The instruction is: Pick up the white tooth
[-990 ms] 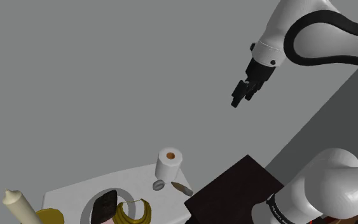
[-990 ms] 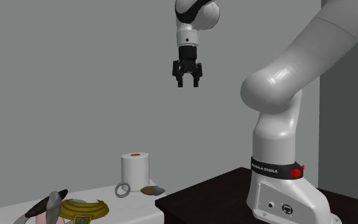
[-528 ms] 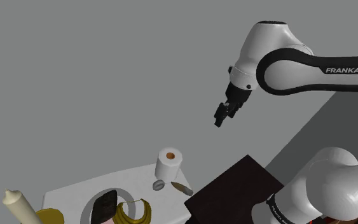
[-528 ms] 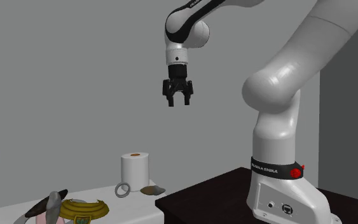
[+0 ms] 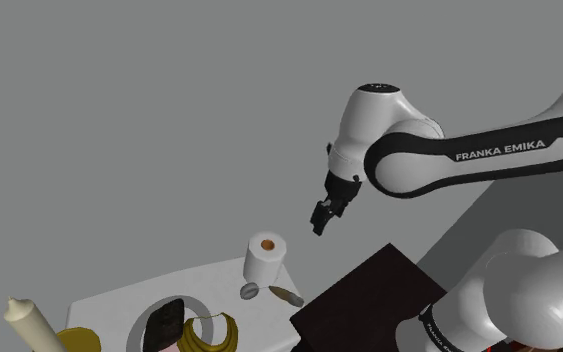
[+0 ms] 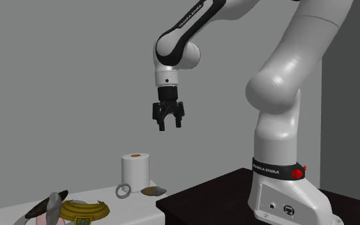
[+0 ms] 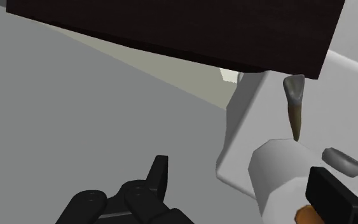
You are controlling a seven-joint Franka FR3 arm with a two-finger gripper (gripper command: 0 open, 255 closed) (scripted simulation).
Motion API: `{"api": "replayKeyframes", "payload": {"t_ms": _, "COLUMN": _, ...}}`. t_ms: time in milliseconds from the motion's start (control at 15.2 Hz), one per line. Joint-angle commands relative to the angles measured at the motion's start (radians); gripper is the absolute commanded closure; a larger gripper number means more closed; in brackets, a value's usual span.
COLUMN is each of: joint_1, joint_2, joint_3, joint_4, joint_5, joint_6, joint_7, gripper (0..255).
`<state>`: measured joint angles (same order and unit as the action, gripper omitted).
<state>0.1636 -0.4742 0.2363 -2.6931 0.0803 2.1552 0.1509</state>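
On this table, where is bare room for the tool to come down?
Bare: the table strip between paper roll and plate, and the dark stand top. Crowded: ring and tooth beside the roll; plate, gold collar, candle together.

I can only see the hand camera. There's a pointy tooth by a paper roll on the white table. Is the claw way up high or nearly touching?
Observer: It's way up. In the second exterior view the claw hangs in the air well above the toilet roll, open and touching nothing.
Kid: Is there other stuff on the table that I can't see?
Observer: Yes. A cream candle stands upright at the shoulder view's lower left, far from the grey-brown tooth.
Kid: What's between the candle and the tooth?
Observer: A golden ornament, curved like a crescent, lies there.
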Motion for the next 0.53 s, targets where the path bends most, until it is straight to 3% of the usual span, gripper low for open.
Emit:
{"api": "replayKeyframes", "payload": {"t_ms": 0, "joint_1": 0.014, "joint_2": 0.07, "joint_3": 0.023, "joint_4": -0.006, "joint_5": 0.01, "joint_6": 0.063, "joint_7": 0.012, "gripper": 0}}
{"api": "replayKeyframes", "payload": {"t_ms": 462, "joint_1": 0.056, "joint_2": 0.316, "joint_3": 0.101, "joint_4": -0.008, "joint_5": 0.021, "joint_6": 0.263, "joint_7": 0.064, "gripper": 0}}
